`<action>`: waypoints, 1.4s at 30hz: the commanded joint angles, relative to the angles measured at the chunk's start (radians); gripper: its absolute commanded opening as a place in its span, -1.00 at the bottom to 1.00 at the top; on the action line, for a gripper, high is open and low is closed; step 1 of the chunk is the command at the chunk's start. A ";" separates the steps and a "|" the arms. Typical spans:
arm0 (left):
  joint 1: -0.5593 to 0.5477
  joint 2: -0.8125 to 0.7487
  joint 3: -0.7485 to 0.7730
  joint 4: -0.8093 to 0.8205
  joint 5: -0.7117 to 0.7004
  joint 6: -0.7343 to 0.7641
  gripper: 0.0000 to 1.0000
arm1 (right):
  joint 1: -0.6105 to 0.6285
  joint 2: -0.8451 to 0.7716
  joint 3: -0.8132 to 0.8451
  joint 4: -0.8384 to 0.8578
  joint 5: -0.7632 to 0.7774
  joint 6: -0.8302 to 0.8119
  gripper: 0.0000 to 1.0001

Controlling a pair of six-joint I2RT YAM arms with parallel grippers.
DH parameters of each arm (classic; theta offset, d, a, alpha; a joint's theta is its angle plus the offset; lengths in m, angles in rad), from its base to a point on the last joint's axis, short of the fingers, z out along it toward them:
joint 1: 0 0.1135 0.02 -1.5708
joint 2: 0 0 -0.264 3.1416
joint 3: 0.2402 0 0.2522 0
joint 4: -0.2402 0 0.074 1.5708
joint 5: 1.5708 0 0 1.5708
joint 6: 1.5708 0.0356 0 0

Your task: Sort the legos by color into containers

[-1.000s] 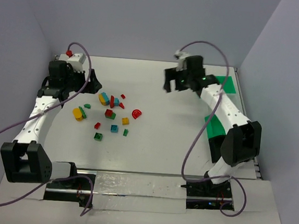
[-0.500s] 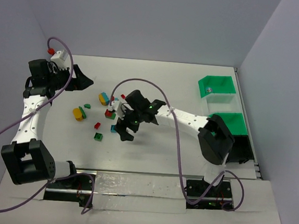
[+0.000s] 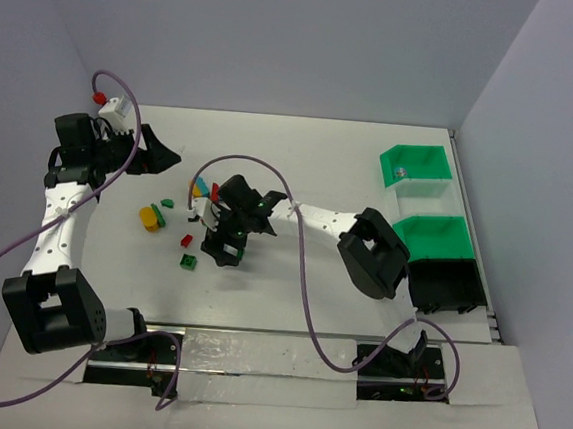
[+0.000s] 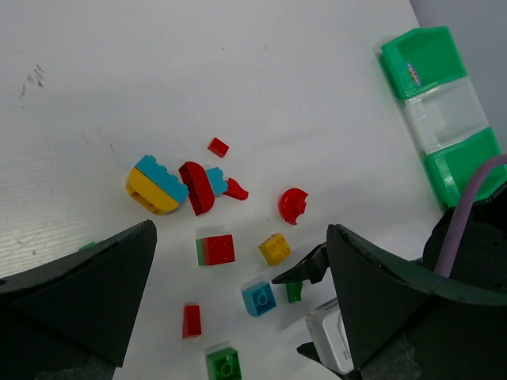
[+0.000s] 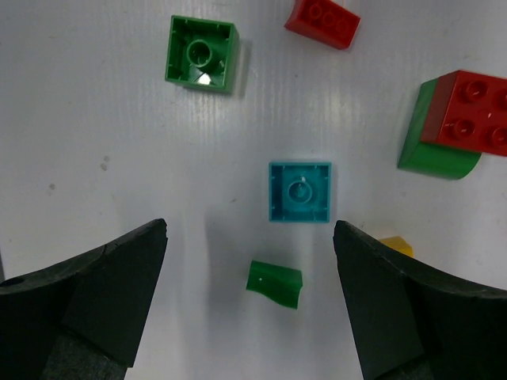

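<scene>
- White table carries the scattered legos; green containers sit far right.
- Your right tool hovers spread and empty over the blue brick; left tool likewise released.
- Bricks look light, hard, slick: pinch flat opposite sides squarely.

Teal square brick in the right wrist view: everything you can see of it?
The small teal square plastic brick lies flat on the white table, hollow underside up, with thin walls around one round central tube. It looks smooth, glossy and undamaged. It touches nothing; a small green curved piece lies just below it in the view, apart. The brick sits ahead of the right gripper, whose jaws are open, and is not gripped.
</scene>
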 commanded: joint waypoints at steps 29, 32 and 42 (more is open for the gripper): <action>0.003 -0.014 0.025 0.006 0.021 0.034 0.98 | 0.030 0.174 0.189 -0.079 0.098 -0.095 0.02; 0.003 -0.014 0.024 0.006 0.015 0.036 0.99 | 0.030 0.170 0.185 -0.086 0.103 -0.099 -0.08; 0.001 -0.002 0.031 0.022 0.017 0.025 0.98 | -0.016 -0.014 0.097 -0.087 0.054 -0.028 -0.50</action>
